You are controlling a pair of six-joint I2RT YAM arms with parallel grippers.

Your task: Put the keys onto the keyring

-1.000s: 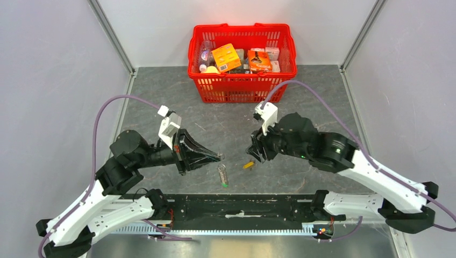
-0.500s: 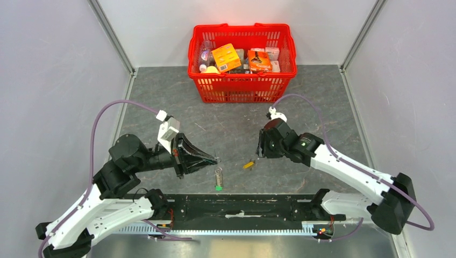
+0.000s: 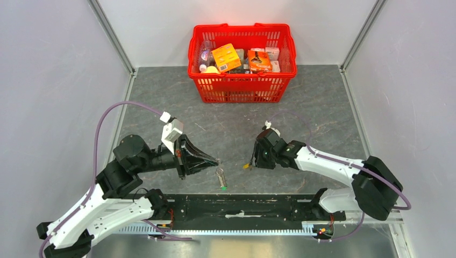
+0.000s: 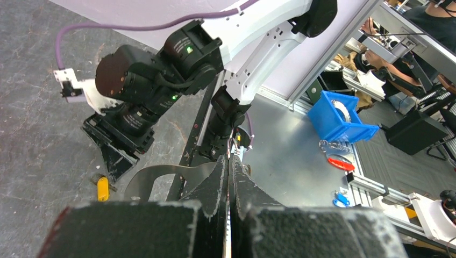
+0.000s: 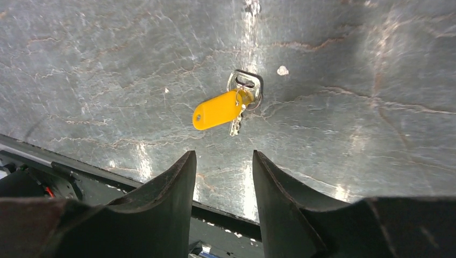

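- Left gripper (image 3: pixel 216 160), jaws pressed together, apparently pinches the keyring (image 3: pixel 220 174), green key (image 3: pixel 222 187) at its end.
- Right gripper (image 5: pixel 223 161), half-spread, hovers above the yellow key (image 5: pixel 218 110) on the table (image 5: pixel 349 80); best straddle its plastic head squarely.

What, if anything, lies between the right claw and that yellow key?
Nothing visible does. The yellow key lies on the table just ahead of the right gripper, whose jaws stand open; only tabletop shows between.

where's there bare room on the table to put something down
Bare mat between the red basket and the left gripper and right gripper; also right of the basket, by the wall. Crowded between the grippers: keyring, yellow key.
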